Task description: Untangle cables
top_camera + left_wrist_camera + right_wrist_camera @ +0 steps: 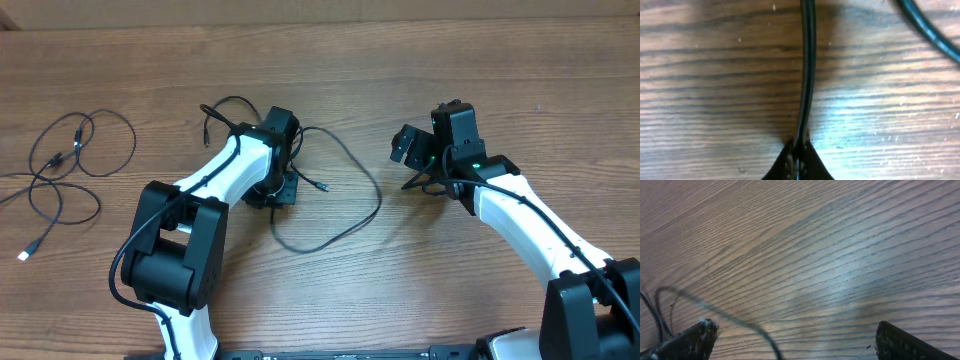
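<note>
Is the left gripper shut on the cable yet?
Shut: left gripper tips meet around the cable in the wrist view.

Wood-grain table [400, 300] carries loose black cables [78, 135].

Wood-grain table [500, 70] fills every view, mid-brown with darker streaks running lengthwise. A paler strip [320, 8] runs along the far edge. Lighting is soft and even, with a whitish glare patch [840, 280] on the surface.

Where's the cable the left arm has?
Mid-table in the overhead view: the cable loops between the two arms, pinched on its left side in the shut left gripper. The other tangle lies far left.
</note>
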{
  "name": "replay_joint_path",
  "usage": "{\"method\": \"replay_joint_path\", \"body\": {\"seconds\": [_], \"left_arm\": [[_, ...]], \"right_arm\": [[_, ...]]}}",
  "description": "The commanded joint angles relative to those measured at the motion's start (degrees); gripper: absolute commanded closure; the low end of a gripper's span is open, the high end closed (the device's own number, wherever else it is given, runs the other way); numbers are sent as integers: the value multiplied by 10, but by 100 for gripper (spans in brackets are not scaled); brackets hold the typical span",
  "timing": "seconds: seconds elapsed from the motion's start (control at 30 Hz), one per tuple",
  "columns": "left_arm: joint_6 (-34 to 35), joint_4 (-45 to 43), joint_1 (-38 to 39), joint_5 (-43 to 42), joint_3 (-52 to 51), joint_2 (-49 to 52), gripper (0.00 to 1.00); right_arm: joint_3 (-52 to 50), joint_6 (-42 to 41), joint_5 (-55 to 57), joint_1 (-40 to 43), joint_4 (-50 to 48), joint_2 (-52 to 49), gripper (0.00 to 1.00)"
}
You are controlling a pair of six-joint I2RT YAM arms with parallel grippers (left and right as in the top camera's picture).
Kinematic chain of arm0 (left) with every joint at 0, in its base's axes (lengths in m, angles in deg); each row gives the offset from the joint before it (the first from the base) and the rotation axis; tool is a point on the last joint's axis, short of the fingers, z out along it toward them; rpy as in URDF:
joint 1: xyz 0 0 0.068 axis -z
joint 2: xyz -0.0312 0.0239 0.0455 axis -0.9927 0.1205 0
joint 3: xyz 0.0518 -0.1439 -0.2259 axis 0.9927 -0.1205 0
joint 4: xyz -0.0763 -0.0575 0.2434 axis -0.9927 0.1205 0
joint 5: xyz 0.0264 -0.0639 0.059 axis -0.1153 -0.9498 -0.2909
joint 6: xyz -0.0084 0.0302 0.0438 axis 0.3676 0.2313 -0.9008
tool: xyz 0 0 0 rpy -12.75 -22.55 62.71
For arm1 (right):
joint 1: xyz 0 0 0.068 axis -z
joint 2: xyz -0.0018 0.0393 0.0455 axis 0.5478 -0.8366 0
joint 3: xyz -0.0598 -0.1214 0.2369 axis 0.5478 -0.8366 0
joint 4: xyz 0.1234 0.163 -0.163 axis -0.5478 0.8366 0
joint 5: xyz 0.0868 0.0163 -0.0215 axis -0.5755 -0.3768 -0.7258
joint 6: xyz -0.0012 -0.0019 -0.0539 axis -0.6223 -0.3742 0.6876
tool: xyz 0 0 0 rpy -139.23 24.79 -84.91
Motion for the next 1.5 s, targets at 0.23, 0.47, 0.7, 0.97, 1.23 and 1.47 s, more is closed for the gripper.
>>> {"method": "replay_joint_path", "body": {"seconds": [0.23, 0.47, 0.7, 0.97, 1.23, 1.47], "left_arm": [[-13, 2, -1, -67, -73, 53, 96], [-23, 8, -7, -78, -50, -121, 96], [-19, -2, -7, -78, 8, -309, 96], [128, -112, -6, -78, 50, -446, 96], [180, -283, -6, -143, 51, -535, 96], [180, -287, -6, -229, 51, -542, 96]], "right_arm": [[1, -1, 6, -2, -3, 0, 0], [1, -1, 6, -2, -3, 0, 0], [1, -1, 6, -2, -3, 0, 0], [1, -1, 6, -2, -3, 0, 0], [1, -1, 6, -2, -3, 0, 0], [1, -1, 6, -2, -3, 0, 0]]}}
